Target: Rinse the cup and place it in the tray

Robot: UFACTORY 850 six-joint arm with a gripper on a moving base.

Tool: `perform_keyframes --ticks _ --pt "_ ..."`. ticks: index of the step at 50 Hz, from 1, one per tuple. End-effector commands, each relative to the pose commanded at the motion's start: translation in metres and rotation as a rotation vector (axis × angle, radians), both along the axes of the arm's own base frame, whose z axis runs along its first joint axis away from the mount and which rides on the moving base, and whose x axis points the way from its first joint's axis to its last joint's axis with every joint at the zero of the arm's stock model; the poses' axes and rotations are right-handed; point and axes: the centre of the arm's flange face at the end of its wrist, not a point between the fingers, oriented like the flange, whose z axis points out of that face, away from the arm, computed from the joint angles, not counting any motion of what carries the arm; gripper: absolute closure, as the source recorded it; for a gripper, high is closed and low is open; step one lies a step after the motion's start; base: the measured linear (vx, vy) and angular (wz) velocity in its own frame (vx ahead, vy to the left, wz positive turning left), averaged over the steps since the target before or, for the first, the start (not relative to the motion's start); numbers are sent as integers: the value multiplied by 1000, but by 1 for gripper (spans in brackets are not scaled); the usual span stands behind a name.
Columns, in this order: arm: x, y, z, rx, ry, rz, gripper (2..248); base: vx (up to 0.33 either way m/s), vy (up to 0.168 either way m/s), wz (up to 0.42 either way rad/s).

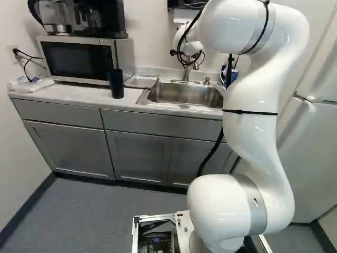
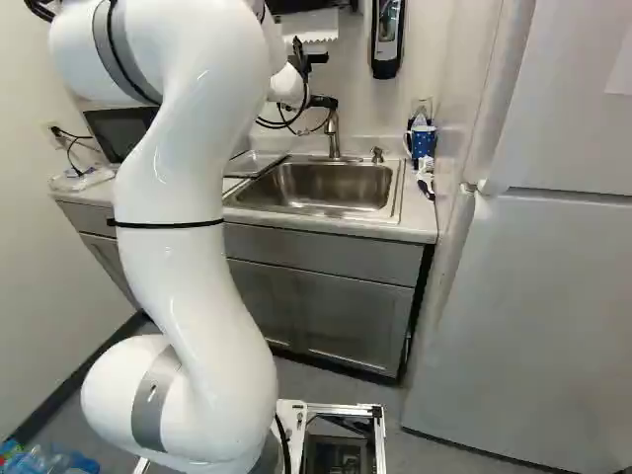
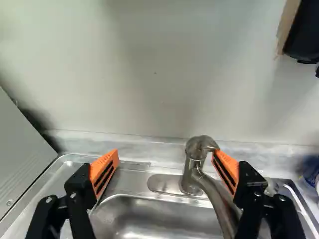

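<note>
The black gripper (image 2: 321,102) is beside the faucet (image 2: 333,134) in the right base view. In the wrist view the gripper (image 3: 165,154) stands open, nothing between its orange pads; one finger is at the top lever of the faucet (image 3: 192,172), and whether they touch I cannot tell. A tall dark cup (image 1: 116,84) stands upright on the counter before the microwave. Between microwave and sink lies a shallow metal tray (image 1: 141,81). The sink (image 2: 331,186) shows no cup in the visible part of its basin. No running water can be made out.
A blue patterned mug (image 2: 422,141) stands right of the sink, close to the fridge (image 2: 538,316). The microwave (image 1: 79,59) carries a coffee maker (image 1: 100,20). On the wall hangs a black dispenser (image 2: 387,38). The counter front (image 1: 63,108) runs below the arm.
</note>
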Motion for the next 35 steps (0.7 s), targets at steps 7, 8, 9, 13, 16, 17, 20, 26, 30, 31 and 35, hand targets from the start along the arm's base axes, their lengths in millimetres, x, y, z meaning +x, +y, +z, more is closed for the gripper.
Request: perform_keyframes --ticks 7,8,9,13,16,17,20,26,30,31,35 --pt "7 1 -1 -1 -11 2 3 0 0 0" --pt "8 1 -1 -1 -12 2 3 0 0 0" --pt "9 2 -1 -1 -14 3 3 0 0 0" --pt "13 3 -1 -1 -19 5 3 0 0 0" --pt "15 5 -1 -1 -24 7 3 0 0 0" --pt "16 5 -1 -2 -25 8 3 0 0 0" --pt "19 6 -1 -2 -29 10 3 0 0 0" --pt "21 8 -2 -2 -31 11 3 0 0 0" --pt "21 8 -2 -2 -31 11 3 0 0 0" --pt "21 8 -2 -2 -31 11 3 0 0 0" --pt "21 8 -2 -2 -32 11 3 0 0 0"
